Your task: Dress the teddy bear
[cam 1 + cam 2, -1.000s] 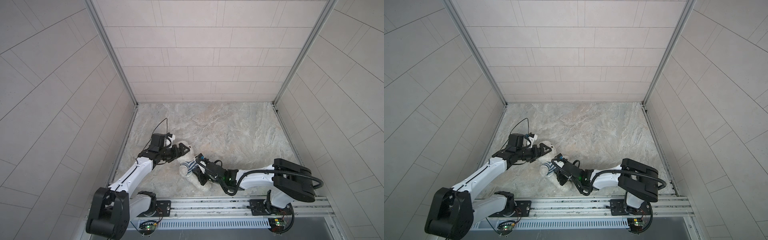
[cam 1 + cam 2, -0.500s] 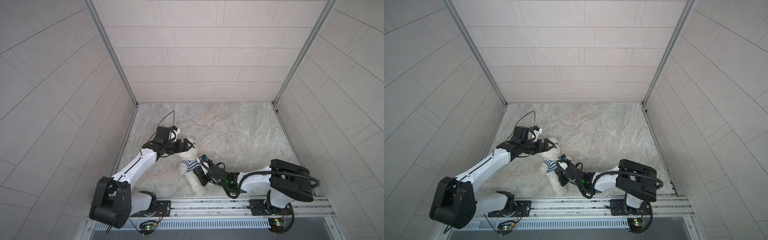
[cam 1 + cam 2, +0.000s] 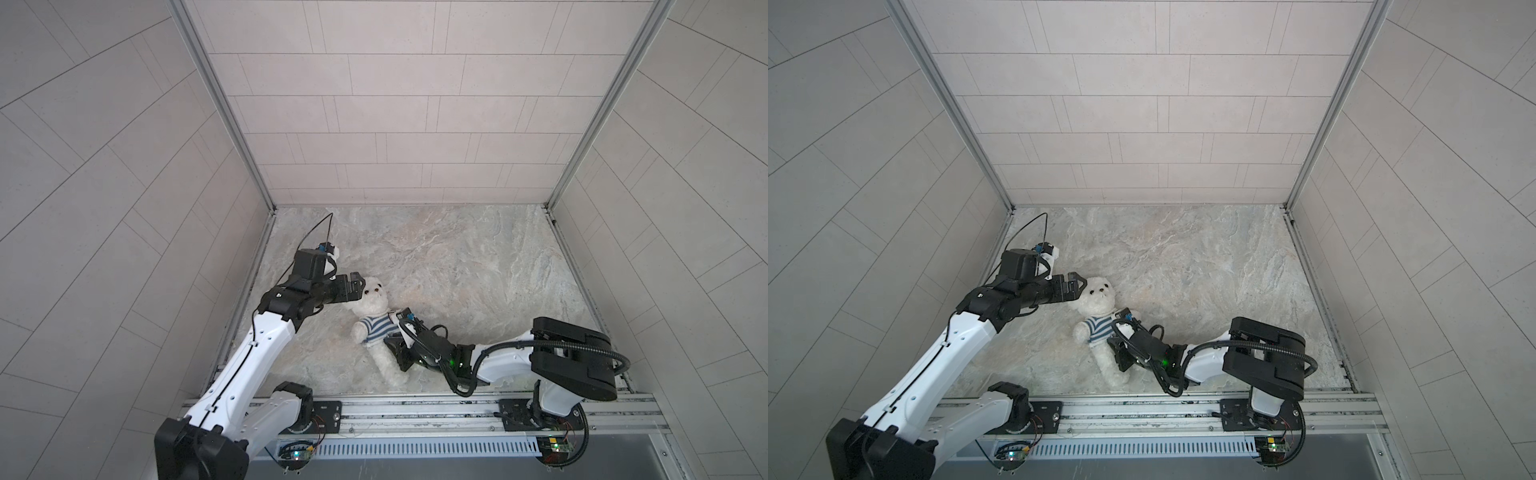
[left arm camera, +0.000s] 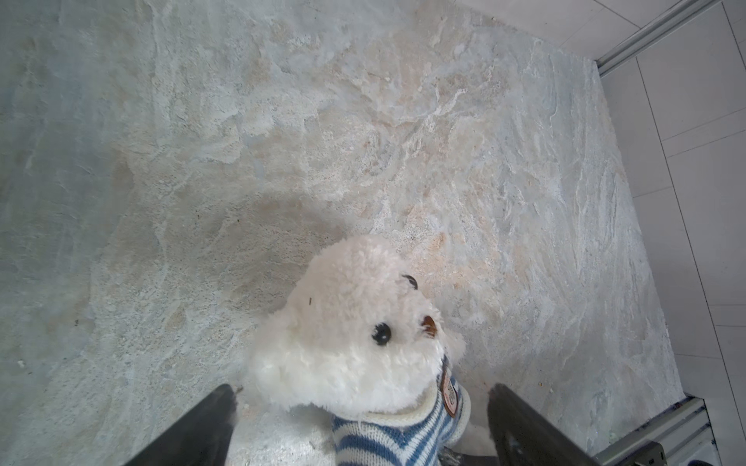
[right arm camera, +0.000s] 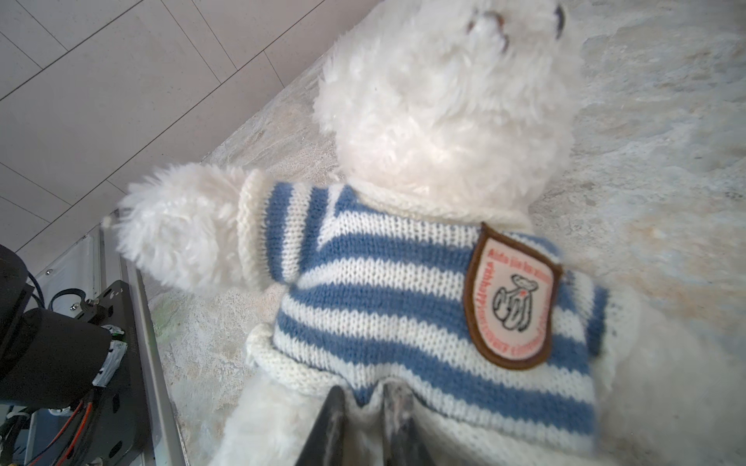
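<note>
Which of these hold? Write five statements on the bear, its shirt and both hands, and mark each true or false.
1. The teddy bear wears the striped shirt. True.
2. The left hand is shut on the bear's head. False: it is open, next to the head.
3. The right hand pinches the shirt's hem. True.
4. The badge is green. False: it is pink with a brown rim.
5. The bear lies face down. False: it lies face up.
</note>
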### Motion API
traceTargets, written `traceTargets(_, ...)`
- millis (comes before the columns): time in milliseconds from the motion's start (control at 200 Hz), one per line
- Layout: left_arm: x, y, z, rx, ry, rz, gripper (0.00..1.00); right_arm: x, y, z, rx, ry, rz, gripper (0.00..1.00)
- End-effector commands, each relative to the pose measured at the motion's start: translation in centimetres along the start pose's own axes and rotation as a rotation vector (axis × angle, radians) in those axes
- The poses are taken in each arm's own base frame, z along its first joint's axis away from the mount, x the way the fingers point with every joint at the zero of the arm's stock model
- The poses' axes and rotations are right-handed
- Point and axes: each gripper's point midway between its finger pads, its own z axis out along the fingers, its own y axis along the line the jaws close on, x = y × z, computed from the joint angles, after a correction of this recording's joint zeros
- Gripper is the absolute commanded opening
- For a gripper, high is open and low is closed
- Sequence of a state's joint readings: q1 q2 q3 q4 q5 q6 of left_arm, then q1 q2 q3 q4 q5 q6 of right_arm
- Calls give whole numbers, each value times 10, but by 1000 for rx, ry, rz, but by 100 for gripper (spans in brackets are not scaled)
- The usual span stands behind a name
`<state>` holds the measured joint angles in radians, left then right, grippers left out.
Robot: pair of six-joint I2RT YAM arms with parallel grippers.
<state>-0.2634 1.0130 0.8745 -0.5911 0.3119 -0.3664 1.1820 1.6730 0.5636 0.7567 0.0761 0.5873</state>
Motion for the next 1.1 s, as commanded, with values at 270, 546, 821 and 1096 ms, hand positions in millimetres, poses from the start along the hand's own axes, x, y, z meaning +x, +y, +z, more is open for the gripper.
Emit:
traceTargets(270,67,1,43,149,135,-241,100,4,5,5,-24,12,13,21)
traceTargets(546,70,9,72,194,137,-345,100,6,6,6,-30,19,13,21)
traceTargets(821,89,7,57,206,180,-311,100,7,7,9,-31,32,8,21)
traceTargets(1096,118,12,65,199,221,-349,100,3,10,9,-39,24,10,21)
